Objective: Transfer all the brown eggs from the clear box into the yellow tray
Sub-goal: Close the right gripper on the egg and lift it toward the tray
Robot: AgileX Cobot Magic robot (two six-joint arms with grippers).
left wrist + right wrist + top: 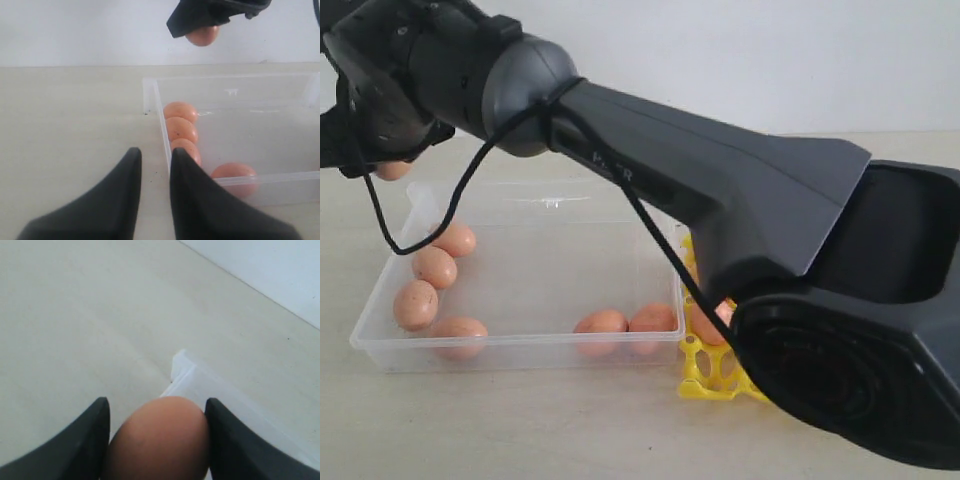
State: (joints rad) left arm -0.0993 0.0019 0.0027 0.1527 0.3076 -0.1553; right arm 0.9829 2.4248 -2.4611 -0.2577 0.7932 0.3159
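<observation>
My right gripper (156,402) is shut on a brown egg (157,445), held above the far left corner of the clear box (520,345). In the exterior view that held egg (392,170) peeks out under the right gripper (382,158); the left wrist view shows the held egg (202,36) too. Several brown eggs lie in the box, some along its left wall (434,267) and two at the front (600,325). The yellow tray (705,375) sits right of the box, mostly hidden by the right arm, with one egg (710,322) showing. My left gripper (155,152) is open and empty, beside the box wall (156,105).
The right arm (720,190) stretches across the box from lower right to upper left and covers much of the tray. The pale table (520,430) runs in front of the box, and a white wall (770,60) stands behind.
</observation>
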